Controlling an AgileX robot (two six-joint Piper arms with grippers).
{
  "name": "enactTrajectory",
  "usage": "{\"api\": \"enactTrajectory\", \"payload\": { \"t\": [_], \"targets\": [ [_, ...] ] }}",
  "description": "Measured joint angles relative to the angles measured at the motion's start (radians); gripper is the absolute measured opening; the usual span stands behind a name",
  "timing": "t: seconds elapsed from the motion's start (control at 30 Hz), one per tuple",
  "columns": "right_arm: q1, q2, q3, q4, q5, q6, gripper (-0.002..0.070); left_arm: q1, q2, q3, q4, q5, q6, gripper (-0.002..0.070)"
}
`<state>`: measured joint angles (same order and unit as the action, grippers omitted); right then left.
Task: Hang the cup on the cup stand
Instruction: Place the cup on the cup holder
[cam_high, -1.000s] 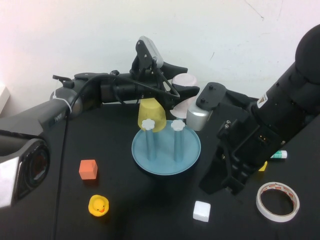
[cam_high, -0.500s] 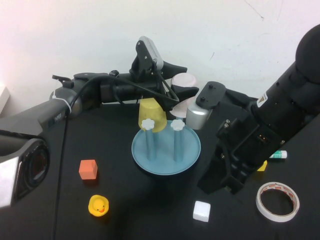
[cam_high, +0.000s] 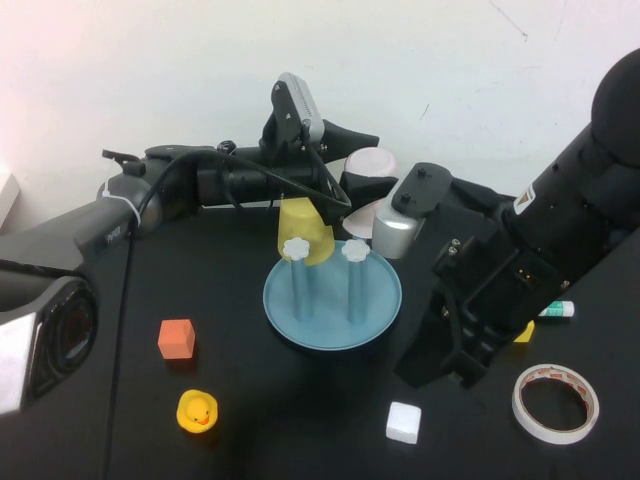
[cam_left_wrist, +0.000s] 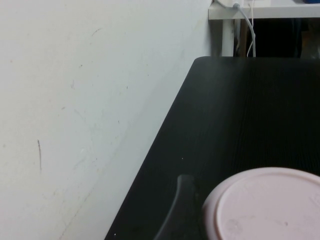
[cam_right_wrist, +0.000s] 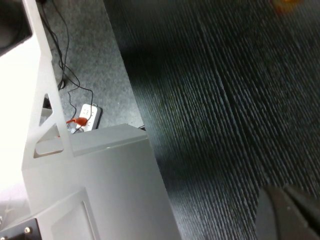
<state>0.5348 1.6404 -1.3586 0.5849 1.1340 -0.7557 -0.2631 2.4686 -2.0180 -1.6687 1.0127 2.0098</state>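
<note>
Cup (cam_high: 371, 163) sits clamped in my left gripper (cam_high: 358, 180) over the back of the cup stand (cam_high: 333, 291), not let go yet; right gripper (cam_high: 440, 368) parked, fingers together.

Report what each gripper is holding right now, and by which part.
The left gripper, at the table's back, grips the pink cup across its body near the base. The right gripper, raised at front right, is shut on nothing.
</note>
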Motion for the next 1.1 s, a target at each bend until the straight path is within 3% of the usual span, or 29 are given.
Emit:
{"api": "enactTrajectory", "payload": {
  "t": [0.7, 0.9, 1.1],
  "targets": [
    [0.000, 0.000, 0.000, 0.042, 0.042, -0.002, 0.0001, 0.011, 0.000, -0.004, 0.000, 0.032, -0.007, 0.0544],
    [0.000, 0.000, 0.000, 0.046, 0.040, -0.013, 0.0001, 0.042, 0.003, -0.071, 0.008, 0.090, -0.159, 0.0543],
    [0.000, 0.000, 0.000, 0.046, 0.040, -0.019, 0.0001, 0.129, 0.003, -0.155, 0.008, 0.162, -0.347, 0.0543]
  ]
}}
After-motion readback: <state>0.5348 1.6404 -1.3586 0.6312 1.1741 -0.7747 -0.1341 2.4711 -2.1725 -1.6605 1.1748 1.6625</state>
